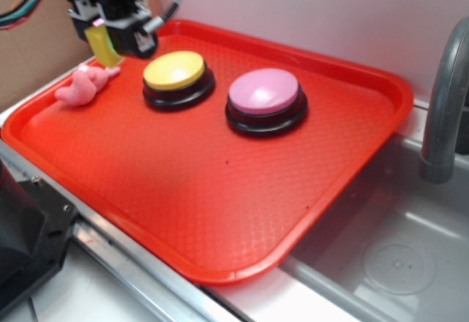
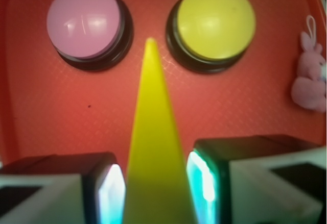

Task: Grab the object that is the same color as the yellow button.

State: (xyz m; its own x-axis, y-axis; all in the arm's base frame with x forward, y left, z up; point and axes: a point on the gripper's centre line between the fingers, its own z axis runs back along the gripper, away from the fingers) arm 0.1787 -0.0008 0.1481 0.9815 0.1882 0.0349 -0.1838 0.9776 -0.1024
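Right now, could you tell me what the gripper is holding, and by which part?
The gripper holds the yellow wedge by its wide end, tip pointing outward.

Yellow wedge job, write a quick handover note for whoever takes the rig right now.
Gripper: shut on the yellow wedge, held above the far left corner of the red tray, near the pink plush toy.
Yellow button and pink button sit side by side on the tray, untouched.
Done: the wedge matching the yellow button is grabbed and looks lifted off the tray.
Left: nothing but keeping the grip secure.
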